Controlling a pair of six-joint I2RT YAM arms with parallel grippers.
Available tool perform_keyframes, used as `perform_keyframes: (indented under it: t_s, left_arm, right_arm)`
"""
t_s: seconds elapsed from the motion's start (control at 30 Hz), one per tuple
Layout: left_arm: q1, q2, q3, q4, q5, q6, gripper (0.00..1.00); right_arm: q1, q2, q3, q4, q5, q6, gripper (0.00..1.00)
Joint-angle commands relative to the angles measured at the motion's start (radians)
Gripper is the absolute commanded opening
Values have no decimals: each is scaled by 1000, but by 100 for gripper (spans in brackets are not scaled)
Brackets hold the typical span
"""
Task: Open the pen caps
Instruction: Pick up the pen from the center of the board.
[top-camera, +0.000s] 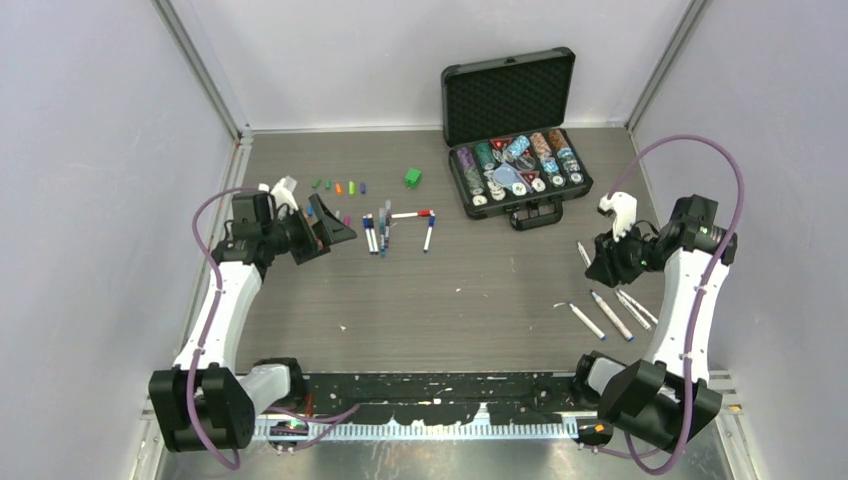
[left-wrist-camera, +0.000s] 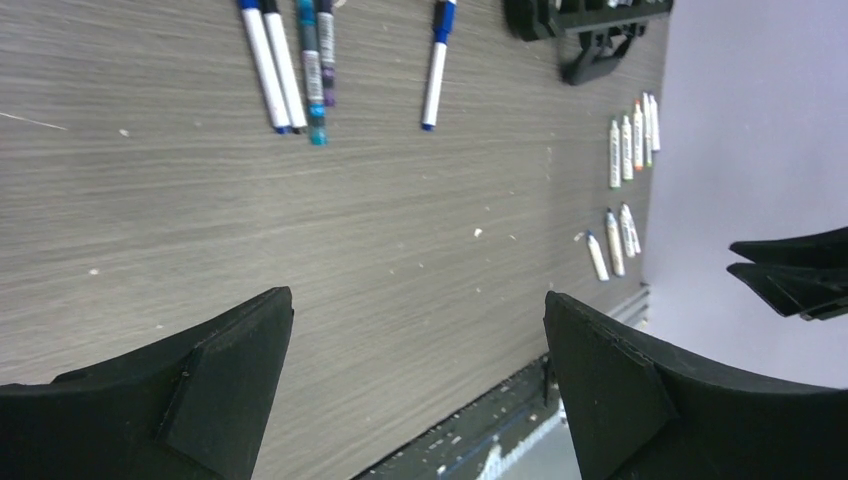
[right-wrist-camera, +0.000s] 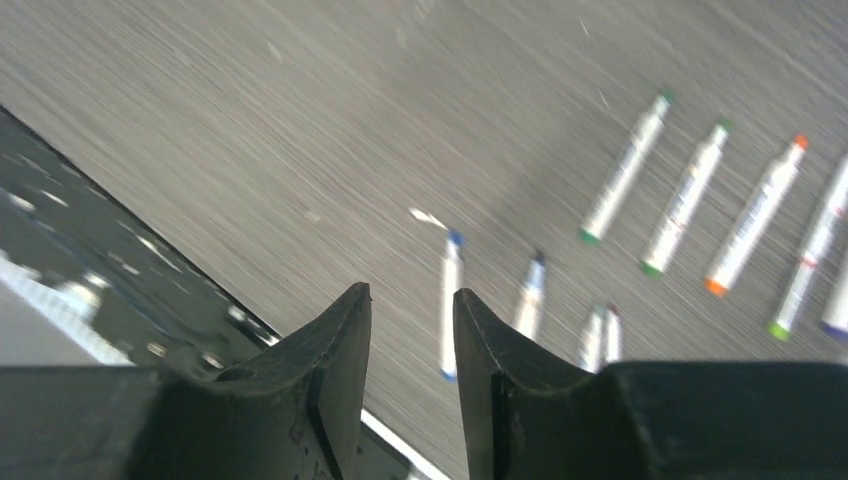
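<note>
1. Pen caps (top-camera: 339, 187) lie in a short row toward the far left of the bench (top-camera: 470, 300), loose and apart from any pen.
2. A cluster of pens (top-camera: 377, 233) with blue and teal ends lies just nearer than that row, side by side.
3. Several other pens (top-camera: 608, 316) lie scattered close to the right edge.
4. The left end effector (left-wrist-camera: 417, 300) hovers by the left edge beside the cluster, fingers spread wide, holding nothing.
5. The right end effector (right-wrist-camera: 412, 295) hangs over the right edge's pens, fingers a narrow gap apart, nothing between them.
6. A green cube (top-camera: 412, 178) and an open black case (top-camera: 510, 95) of chips (top-camera: 515, 160) sit toward the far edge.
</note>
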Motion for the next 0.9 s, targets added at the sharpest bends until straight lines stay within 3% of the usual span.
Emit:
perform_keyframes:
  t_s: [0.0, 0.13, 0.27, 0.5, 0.87]
  left_arm:
    - [4, -24, -5, 53, 119, -58, 100]
    - [-13, -52, -25, 37, 118, -62, 100]
    - [-110, -78, -25, -17, 21, -34, 99]
    - [-282, -93, -3, -55, -208, -47, 99]
    - [-381, -72, 2, -35, -299, -68, 99]
  right_arm:
    - [21, -50, 33, 20, -339, 262, 43]
    - [24, -58, 5, 38, -524, 334, 46]
    - [29, -33, -34, 39, -611, 338, 47]
    - [28, -26, -74, 33, -608, 323, 47]
    - [28, -95, -109, 84, -566, 364, 48]
